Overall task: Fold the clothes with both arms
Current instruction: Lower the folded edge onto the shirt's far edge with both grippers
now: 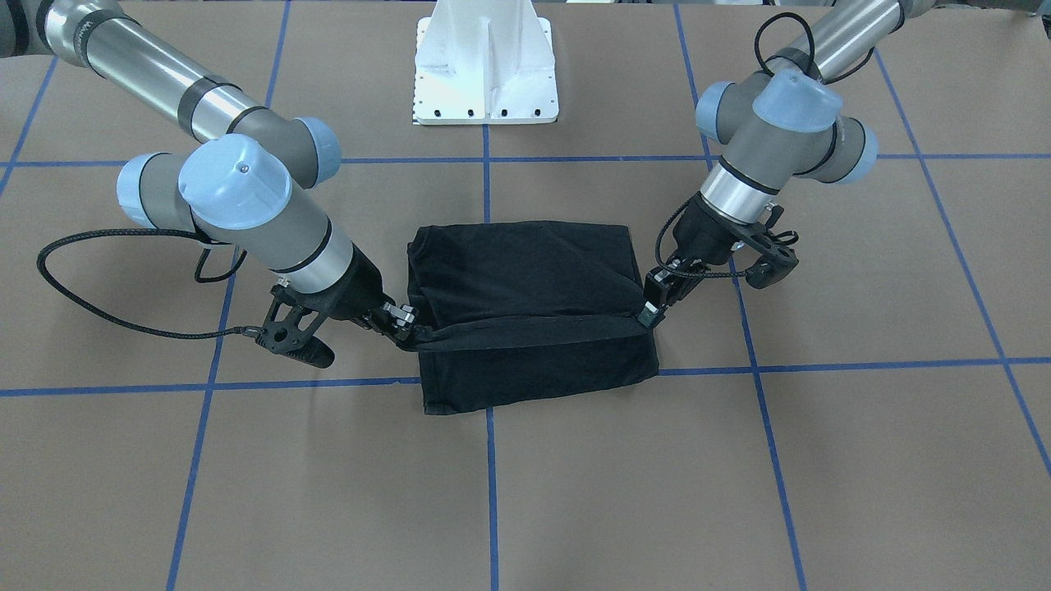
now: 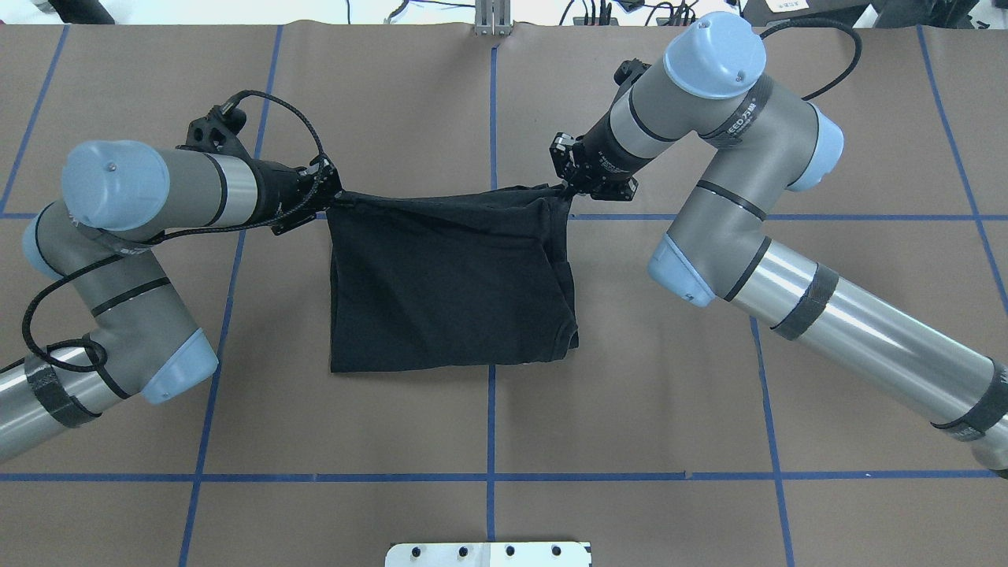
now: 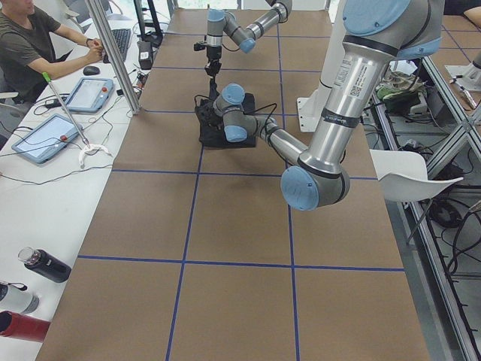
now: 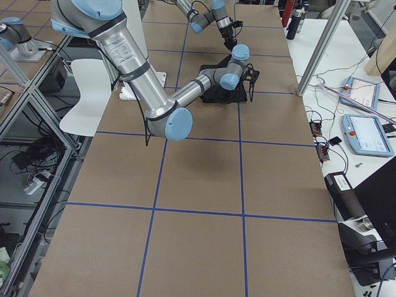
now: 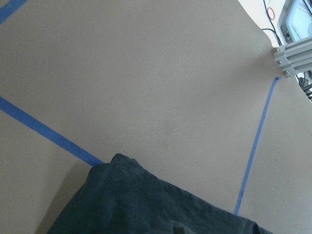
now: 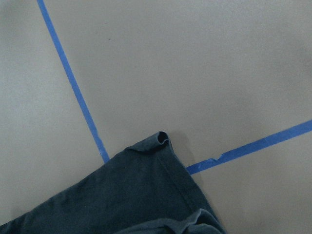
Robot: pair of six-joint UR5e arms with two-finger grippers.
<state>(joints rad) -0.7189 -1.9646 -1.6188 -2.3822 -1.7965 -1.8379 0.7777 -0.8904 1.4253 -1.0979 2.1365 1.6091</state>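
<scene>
Leaning right arm in from the front view's upper left, left arm from its upper right, holding the T-shirt between them.
Clenching right gripper and left gripper on opposite ends of a raised, taut fold edge, fingertips half buried in cloth and hard to make out; lying folded, roughly rectangular, plain black, at frame centre on the brown table, straddling blue tape lines.
</scene>
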